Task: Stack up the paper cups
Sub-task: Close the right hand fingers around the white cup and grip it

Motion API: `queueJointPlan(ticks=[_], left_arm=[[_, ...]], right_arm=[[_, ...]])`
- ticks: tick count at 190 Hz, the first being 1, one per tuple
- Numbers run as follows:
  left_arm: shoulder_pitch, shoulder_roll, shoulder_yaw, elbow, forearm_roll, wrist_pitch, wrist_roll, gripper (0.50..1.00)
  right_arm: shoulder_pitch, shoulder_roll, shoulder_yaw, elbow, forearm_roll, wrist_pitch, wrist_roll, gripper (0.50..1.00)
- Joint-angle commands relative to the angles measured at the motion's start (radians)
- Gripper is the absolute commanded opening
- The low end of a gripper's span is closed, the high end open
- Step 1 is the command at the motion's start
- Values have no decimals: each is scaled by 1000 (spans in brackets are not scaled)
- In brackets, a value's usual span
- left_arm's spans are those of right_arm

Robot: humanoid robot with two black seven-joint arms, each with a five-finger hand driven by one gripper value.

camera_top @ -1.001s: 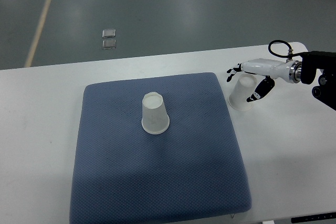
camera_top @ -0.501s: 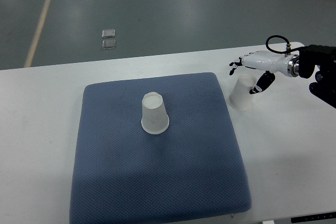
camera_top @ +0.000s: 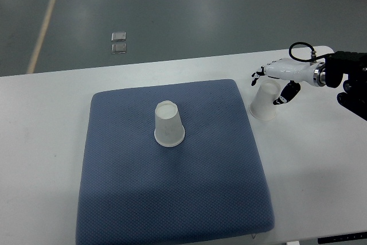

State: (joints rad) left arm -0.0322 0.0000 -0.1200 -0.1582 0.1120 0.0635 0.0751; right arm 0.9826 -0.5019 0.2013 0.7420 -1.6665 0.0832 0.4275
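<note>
The blue mat (camera_top: 172, 164) reaches almost to the near edge of the white bench (camera_top: 40, 142), with wide bare bench to its left and right. Two paper cups are in view, both upside down. One cup (camera_top: 169, 124) stands alone near the mat's middle, open mat all around it. The second cup (camera_top: 265, 101) sits on the bench just off the mat's far right corner. The right hand (camera_top: 275, 83) is over it, fingers spread about its top, gripping nothing.
</note>
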Motion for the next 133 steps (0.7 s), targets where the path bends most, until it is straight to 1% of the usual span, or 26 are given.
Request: queueJointPlan(ticks=[1, 28, 53, 64, 76, 85, 91, 98, 105, 109, 110, 112, 116, 118, 120, 133], left_arm=[[0, 0, -1, 0, 0, -1, 0, 1000], [0, 0, 0, 0, 0, -1, 0, 1000], [0, 0, 0, 0, 0, 1, 0, 1000], [0, 0, -1, 0, 0, -1, 0, 1000], [0, 0, 0, 0, 0, -1, 0, 1000], [0, 0, -1, 0, 0, -1, 0, 1000], [0, 0, 0, 0, 0, -1, 0, 1000], [0, 0, -1, 0, 0, -1, 0, 1000], [0, 0, 0, -1, 0, -1, 0, 1000], [0, 0, 0, 0, 0, -1, 0, 1000], [0, 0, -1, 0, 0, 1, 0, 1000], [0, 0, -1, 0, 0, 1, 0, 1000], [0, 0, 0, 0, 0, 1, 0, 1000], [0, 0, -1, 0, 0, -1, 0, 1000], [0, 0, 0, -1, 0, -1, 0, 1000], [0, 0, 0, 0, 0, -1, 0, 1000]], right_arm=[[1, -1, -2, -3, -1, 1, 1, 840], [1, -1, -17, -7, -1, 1, 2, 809], [1, 0, -20, -18, -4, 1, 4, 795], [1, 0, -29, -19, -12, 0, 7, 768], [-1, -1, -31, -26, -12, 0, 14, 756], [-1, -1, -31, -27, -12, 0, 16, 727], [-1, -1, -31, -27, -12, 0, 17, 719], [-1, -3, -31, -30, -12, 1, 17, 695], [1, -3, -31, -32, -12, 0, 17, 680], [1, -4, -31, -32, -12, 0, 17, 666], [1, -4, -31, -32, -12, 0, 17, 656], [1, -4, -31, -32, -12, 0, 17, 656], [2, -6, -31, -32, -12, 0, 19, 639], [4, -6, -31, -32, -12, 0, 17, 617], [5, -7, -31, -32, -12, 0, 17, 607], [19, -12, -28, -30, -12, 0, 20, 574]])
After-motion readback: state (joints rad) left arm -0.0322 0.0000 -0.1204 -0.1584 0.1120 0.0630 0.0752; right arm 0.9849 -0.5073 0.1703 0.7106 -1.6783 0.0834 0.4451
